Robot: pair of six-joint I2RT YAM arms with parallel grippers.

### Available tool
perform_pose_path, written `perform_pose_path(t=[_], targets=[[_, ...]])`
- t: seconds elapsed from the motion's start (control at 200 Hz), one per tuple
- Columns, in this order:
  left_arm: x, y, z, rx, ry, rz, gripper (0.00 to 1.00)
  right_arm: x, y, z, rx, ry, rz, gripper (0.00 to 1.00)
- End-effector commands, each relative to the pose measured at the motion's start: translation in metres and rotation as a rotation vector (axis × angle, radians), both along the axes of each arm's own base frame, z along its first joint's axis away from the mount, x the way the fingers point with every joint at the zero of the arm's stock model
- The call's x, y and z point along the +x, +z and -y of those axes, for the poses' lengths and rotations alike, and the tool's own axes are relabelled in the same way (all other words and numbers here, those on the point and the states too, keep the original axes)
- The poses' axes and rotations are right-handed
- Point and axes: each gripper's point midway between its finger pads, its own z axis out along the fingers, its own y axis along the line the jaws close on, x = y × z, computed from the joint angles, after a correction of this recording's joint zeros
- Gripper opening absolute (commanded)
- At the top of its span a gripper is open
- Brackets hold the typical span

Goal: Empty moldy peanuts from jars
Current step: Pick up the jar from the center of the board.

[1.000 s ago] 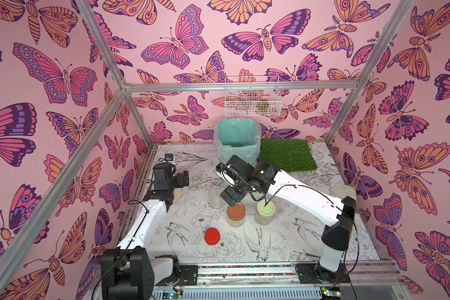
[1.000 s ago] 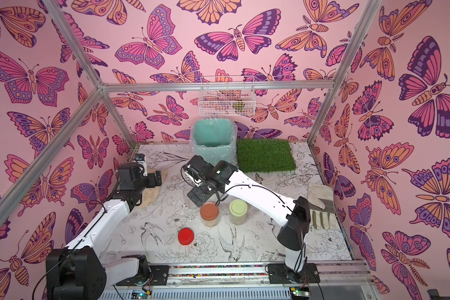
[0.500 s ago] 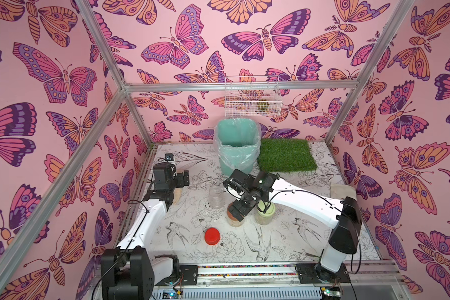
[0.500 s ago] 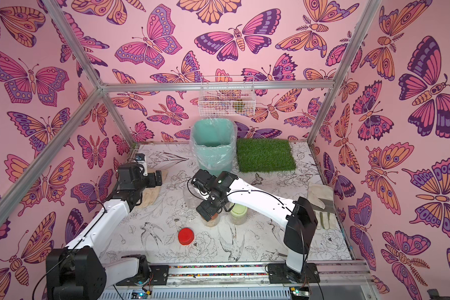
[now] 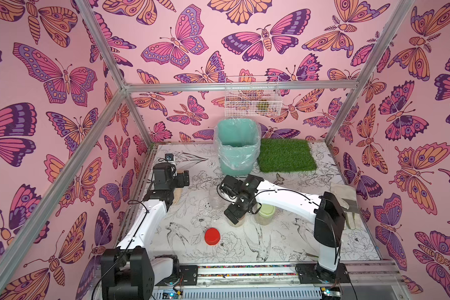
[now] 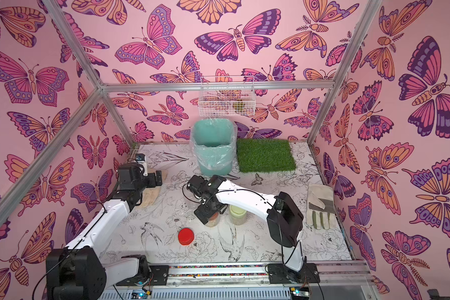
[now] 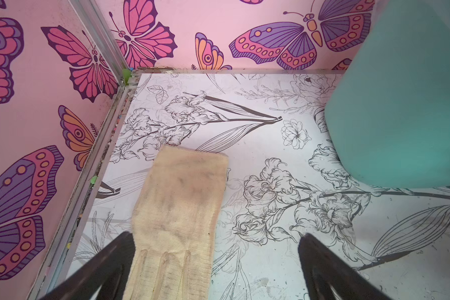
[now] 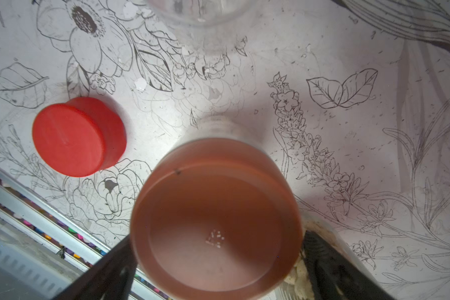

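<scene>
Tabletop (image 6: 270,246): flower-printed, carries everything.
Teal bin (image 6: 213,161): lined, at 12 o'clock from the brown-lidded jar (image 6: 213,221).
Left jaws: apart, empty, above a tan glove (image 7: 179,207).
Right jaws: apart, straddling the brown-lidded jar, its lid between them.
Green-lidded jar (image 6: 237,213): just beside it, at 3 o'clock.
Red lid (image 6: 185,236): loose, at 7 o'clock.
Moldy peanuts (image 8: 294,275): inside the straddled jar.

A teal bin (image 5: 238,155) lined with clear plastic stands at the back of the flower-printed tabletop (image 5: 283,249), just beside a green turf mat (image 5: 286,155). A white wire basket (image 5: 252,100) hangs on the butterfly-patterned back wall (image 5: 179,114) above them. A pale work glove (image 5: 348,202) lies flat by the right wall, and a beige glove (image 7: 177,213) lies near the left wall.
</scene>
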Motion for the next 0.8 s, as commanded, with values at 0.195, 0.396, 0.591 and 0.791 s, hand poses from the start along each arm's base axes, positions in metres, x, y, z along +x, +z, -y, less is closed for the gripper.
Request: perform_pose_path(t=[0.195, 0.396, 0.591, 0.791], targets=[[0.001, -0.005, -0.001, -0.007, 0.0, -0.004, 1.0, 0.005, -0.003, -0.012, 0.008, -0.017, 0.001, 1.0], [0.001, -0.005, -0.001, -0.007, -0.001, -0.005, 1.0, 0.007, -0.01, -0.011, -0.018, -0.019, -0.006, 0.95], [0.001, -0.006, 0.0, -0.008, -0.002, -0.007, 1.0, 0.008, -0.015, -0.01, -0.036, -0.019, -0.001, 0.96], [0.001, -0.007, 0.0, -0.01, -0.005, -0.011, 1.0, 0.005, -0.019, -0.012, -0.04, -0.017, -0.028, 0.85]])
